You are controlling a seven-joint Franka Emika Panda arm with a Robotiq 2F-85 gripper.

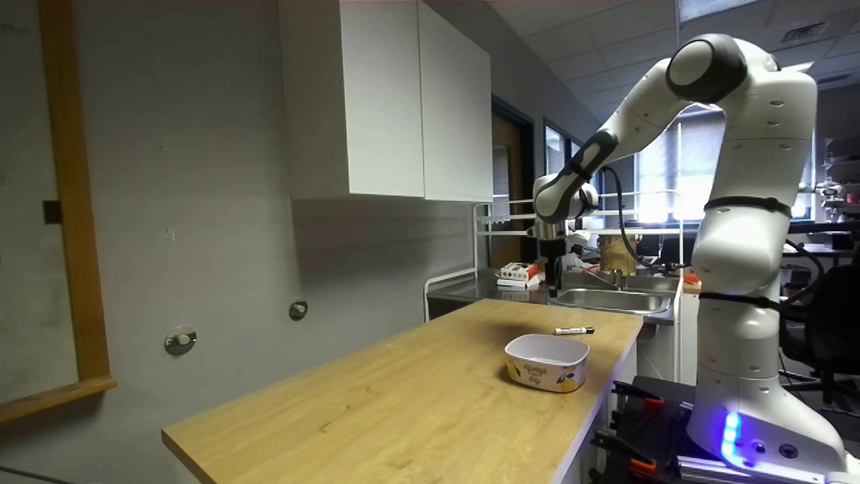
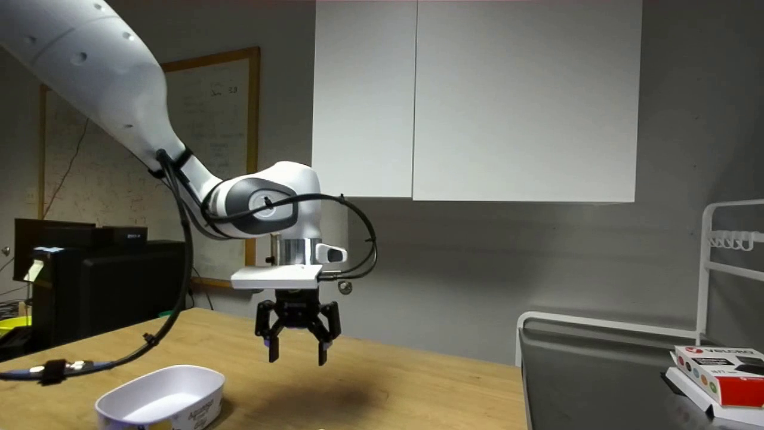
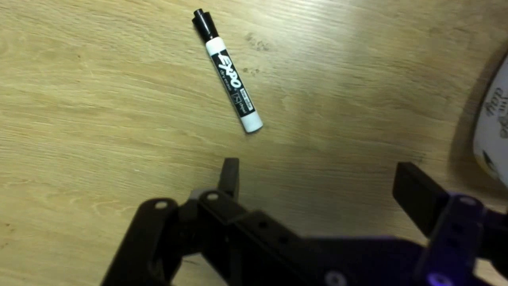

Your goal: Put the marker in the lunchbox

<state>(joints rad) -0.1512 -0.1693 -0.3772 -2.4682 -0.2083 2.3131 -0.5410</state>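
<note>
The marker point(image 3: 232, 75) is white with a black label and black cap. It lies flat on the wooden table in the wrist view, beyond my fingertips. It also shows in an exterior view point(image 1: 574, 331), just behind the lunchbox point(image 1: 547, 363). The lunchbox is a low whitish open container with rounded corners and a printed, colourful side. It also shows in an exterior view point(image 2: 164, 397), and its edge shows at the right of the wrist view point(image 3: 494, 127). My gripper point(image 2: 298, 357) is open and empty above the table, apart from both. It also shows in the wrist view point(image 3: 317, 167).
The wooden table point(image 1: 376, 383) runs along the wall under white cabinets point(image 2: 477, 101). A sink point(image 1: 611, 300) and a dark counter point(image 2: 591, 382) with small boxes point(image 2: 725, 373) adjoin its end. A black computer case point(image 2: 131, 292) stands at the back in an exterior view.
</note>
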